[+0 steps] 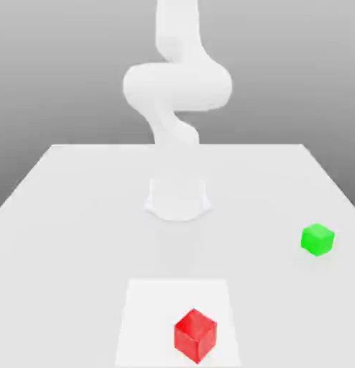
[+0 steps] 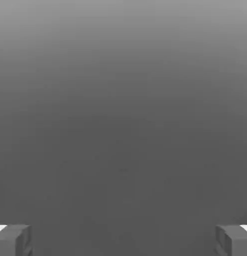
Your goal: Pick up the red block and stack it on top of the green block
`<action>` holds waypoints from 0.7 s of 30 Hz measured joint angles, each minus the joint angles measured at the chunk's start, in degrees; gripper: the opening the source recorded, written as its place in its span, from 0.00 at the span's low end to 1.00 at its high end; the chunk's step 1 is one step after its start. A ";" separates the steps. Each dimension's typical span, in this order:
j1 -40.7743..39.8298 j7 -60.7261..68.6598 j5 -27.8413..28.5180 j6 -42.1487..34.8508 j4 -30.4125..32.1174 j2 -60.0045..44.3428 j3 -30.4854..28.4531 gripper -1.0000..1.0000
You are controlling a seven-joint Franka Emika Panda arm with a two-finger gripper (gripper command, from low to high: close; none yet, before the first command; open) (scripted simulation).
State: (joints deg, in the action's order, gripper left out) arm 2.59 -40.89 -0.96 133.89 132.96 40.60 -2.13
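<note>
Resting apart — red block [image 1: 195,334], green block [image 1: 317,239]

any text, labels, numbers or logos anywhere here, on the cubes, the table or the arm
None: no readable text, number, brand or sign in either view.
The red block: plain glossy faces, no marking.
The green block: plain faces, no marking.
The table and the arm: plain white, no label.
The gripper: grey fingertips, nothing written on them.
</note>
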 joint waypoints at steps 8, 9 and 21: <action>7.16 16.62 -3.93 6.67 3.77 -17.06 -5.72 0.50; 8.01 18.60 -4.34 7.47 4.22 -19.16 -6.37 0.50; 11.93 40.41 -6.52 17.52 9.84 -43.79 -7.88 0.50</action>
State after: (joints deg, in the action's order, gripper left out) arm 14.53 -0.48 -7.47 151.41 142.80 -3.18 -10.01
